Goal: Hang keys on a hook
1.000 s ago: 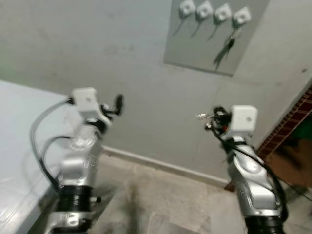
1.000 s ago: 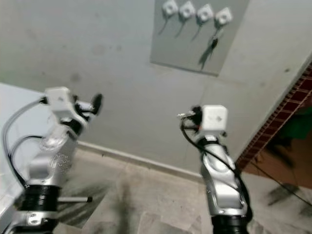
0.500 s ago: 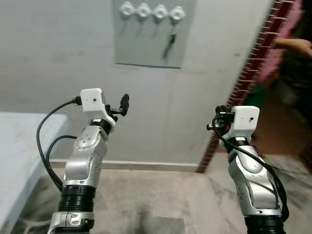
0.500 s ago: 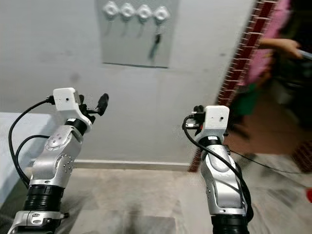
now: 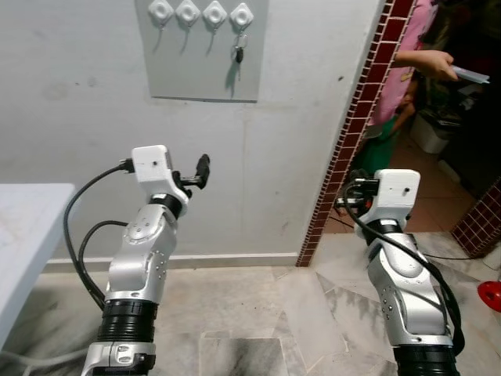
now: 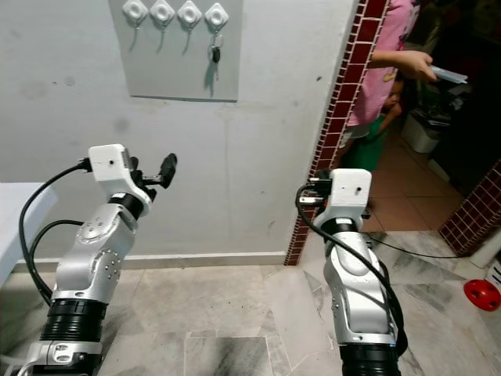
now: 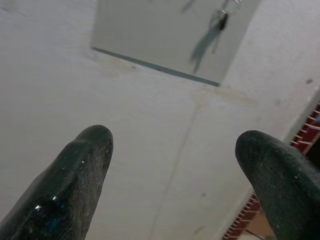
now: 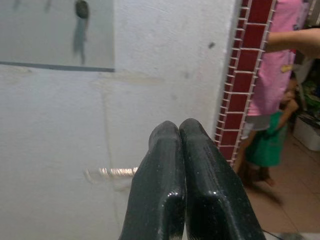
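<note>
Grey board point(image 5: 205, 59), white hooks point(image 5: 200, 12), red-tiled pillar point(image 5: 356, 121)

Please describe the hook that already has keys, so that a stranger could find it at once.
On the white wall, left of the red brick pillar, there is a grey board with four white hooks in a row. Take the hook nearest the pillar: it alone carries dark keys.

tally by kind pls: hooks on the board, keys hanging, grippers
hooks: 4
keys hanging: 1 set, on the rightmost hook
grippers: 2, left gripper and right gripper
total: 7
</note>
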Available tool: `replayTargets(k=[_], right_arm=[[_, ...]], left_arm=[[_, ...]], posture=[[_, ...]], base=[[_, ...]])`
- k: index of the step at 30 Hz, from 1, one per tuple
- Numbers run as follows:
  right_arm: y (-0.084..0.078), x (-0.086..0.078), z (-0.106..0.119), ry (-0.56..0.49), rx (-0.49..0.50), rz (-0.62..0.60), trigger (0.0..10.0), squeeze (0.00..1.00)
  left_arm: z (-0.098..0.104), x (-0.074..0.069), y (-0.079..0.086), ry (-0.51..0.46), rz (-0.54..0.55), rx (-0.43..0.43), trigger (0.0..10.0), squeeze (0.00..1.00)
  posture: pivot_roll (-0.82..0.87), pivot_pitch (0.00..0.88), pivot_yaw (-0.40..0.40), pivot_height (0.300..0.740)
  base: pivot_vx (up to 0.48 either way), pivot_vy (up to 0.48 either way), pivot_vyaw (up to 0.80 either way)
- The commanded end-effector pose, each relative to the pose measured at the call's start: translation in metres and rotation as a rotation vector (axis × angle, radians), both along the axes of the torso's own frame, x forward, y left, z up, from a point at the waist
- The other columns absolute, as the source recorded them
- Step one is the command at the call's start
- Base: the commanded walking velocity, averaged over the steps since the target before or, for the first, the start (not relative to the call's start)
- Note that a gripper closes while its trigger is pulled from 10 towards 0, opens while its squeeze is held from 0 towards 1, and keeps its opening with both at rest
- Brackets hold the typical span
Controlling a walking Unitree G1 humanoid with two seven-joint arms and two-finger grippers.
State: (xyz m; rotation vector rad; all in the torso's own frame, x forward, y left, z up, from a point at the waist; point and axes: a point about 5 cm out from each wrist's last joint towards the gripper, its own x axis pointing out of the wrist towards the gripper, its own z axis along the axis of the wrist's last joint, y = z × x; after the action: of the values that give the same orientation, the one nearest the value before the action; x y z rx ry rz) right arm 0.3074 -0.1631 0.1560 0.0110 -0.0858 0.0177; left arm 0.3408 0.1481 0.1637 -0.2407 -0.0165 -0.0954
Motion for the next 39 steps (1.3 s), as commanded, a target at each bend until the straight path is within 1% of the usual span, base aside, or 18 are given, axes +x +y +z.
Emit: replayTargets(k=[1,5,9,18,22,24,26,35,39], right_arm=[[-0.001,0.001,0.005,-0.009,0.0,-0.002,10.0,0.0],[-0.001,0.001,0.005,-0.007,0.006,0.006,10.0,0.0],[0.0,0.001,0.006,-0.014,0.007,0.006,10.0,0.0],[0.0,0.002,0.009,-0.028,-0.004,0.012,10.0,0.0],[0.001,0.002,0.01,-0.031,-0.004,0.012,10.0,0.0],[0.001,0.002,0.01,-0.032,-0.002,0.012,10.0,0.0],[0.001,0.002,0.01,-0.032,-0.001,0.013,10.0,0.0],[0.002,0.002,0.011,-0.032,-0.002,0.017,10.0,0.0],[0.006,0.001,0.015,-0.064,0.008,0.05,10.0,0.0]], left_arm=[[0.002,0.0,-0.001,0.0,0.004,0.003,10.0,0.0],[0.006,0.0,0.0,-0.037,0.003,-0.007,10.0,0.0],[0.005,0.0,0.0,-0.011,-0.006,-0.012,10.0,0.0],[0.005,0.002,0.001,-0.006,-0.007,-0.074,10.0,0.0],[0.005,0.003,0.001,-0.006,-0.01,-0.072,10.0,0.0],[0.005,0.002,0.001,-0.009,-0.008,-0.066,10.0,0.0],[0.005,0.002,0.001,-0.003,-0.009,-0.078,10.0,0.0],[0.006,0.003,0.002,-0.013,0.011,-0.048,10.0,0.0],[0.007,0.003,0.002,-0.018,0.003,-0.059,10.0,0.0]], posture=[[-0.07,0.0,-0.06,0.74],[-0.07,0.0,-0.06,0.74],[-0.07,0.0,-0.059,0.74],[-0.07,0.0,-0.059,0.74],[-0.07,0.0,-0.059,0.74],[-0.07,0.0,-0.059,0.74],[-0.07,0.0,-0.058,0.74],[-0.07,0.0,-0.058,0.74],[-0.07,0.0,-0.059,0.74]], base=[[0.0,0.0,0.0],[0.0,0.0,0.0],[0.0,0.0,0.0],[0.0,0.031,0.0],[0.0,0.427,0.0],[0.0,0.0,0.0],[0.0,0.0,0.0],[0.0,0.0,0.0],[0.0,0.0,0.0]])
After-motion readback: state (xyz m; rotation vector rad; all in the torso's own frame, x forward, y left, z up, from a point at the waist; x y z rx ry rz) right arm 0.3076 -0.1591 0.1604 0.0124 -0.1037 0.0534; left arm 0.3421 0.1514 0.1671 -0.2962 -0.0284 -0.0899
